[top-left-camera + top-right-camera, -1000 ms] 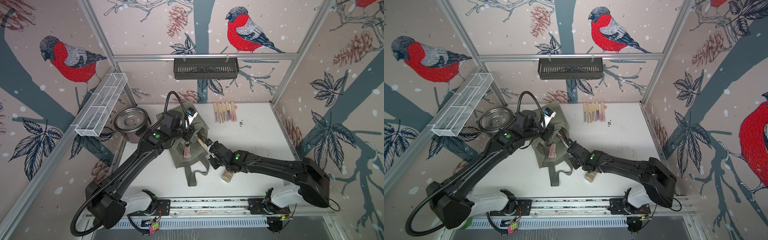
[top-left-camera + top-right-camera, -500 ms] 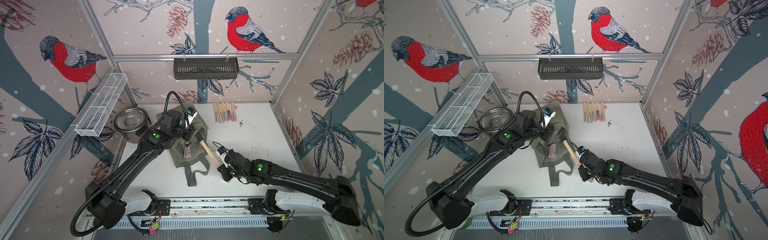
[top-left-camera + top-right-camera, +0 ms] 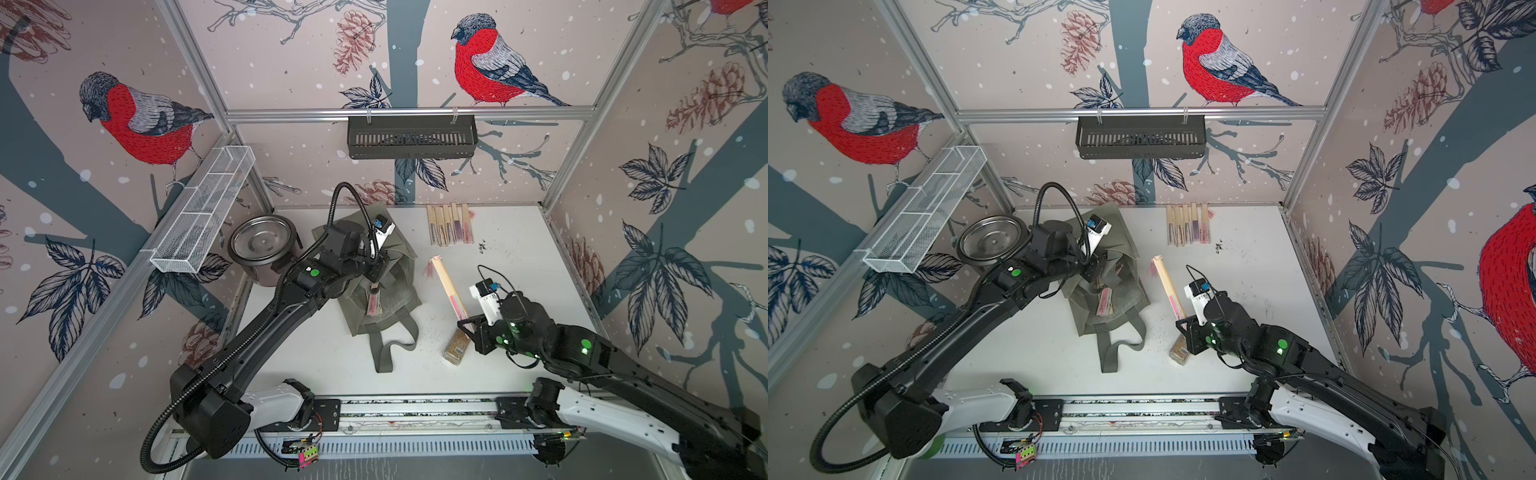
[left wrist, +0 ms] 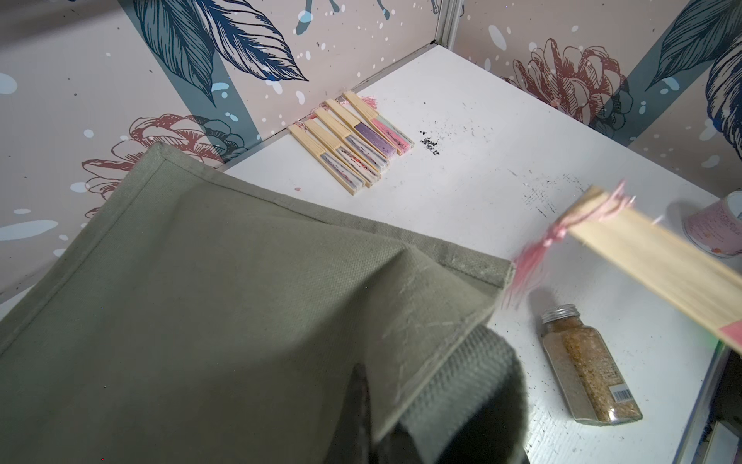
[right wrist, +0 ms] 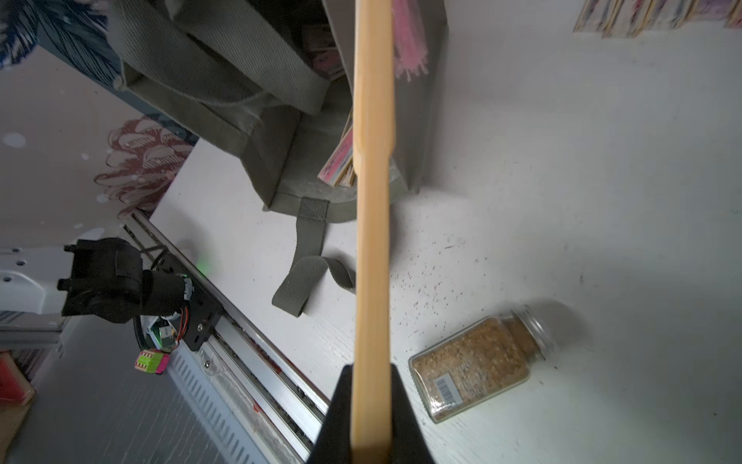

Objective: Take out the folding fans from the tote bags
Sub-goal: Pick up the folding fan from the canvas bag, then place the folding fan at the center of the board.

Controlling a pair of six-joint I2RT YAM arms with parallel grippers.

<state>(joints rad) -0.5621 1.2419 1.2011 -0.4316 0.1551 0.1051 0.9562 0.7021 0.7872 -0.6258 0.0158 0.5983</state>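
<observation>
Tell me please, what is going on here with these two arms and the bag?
The left gripper is shut on the rim of the olive tote bag, holding it up. The right gripper is clamped on one closed folding fan, clear of the bag. More fans show inside the bag, and a row of fans lies on the table.

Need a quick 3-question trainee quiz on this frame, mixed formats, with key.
1. True or false: the right gripper holds a fan that is out of the bag.
2. Where does the row of fans lie? A) in the bag B) at the back of the table C) at its front
3. Fill in: the left gripper is shut on the ___.
Key: 1 true; 2 B; 3 bag.
</observation>
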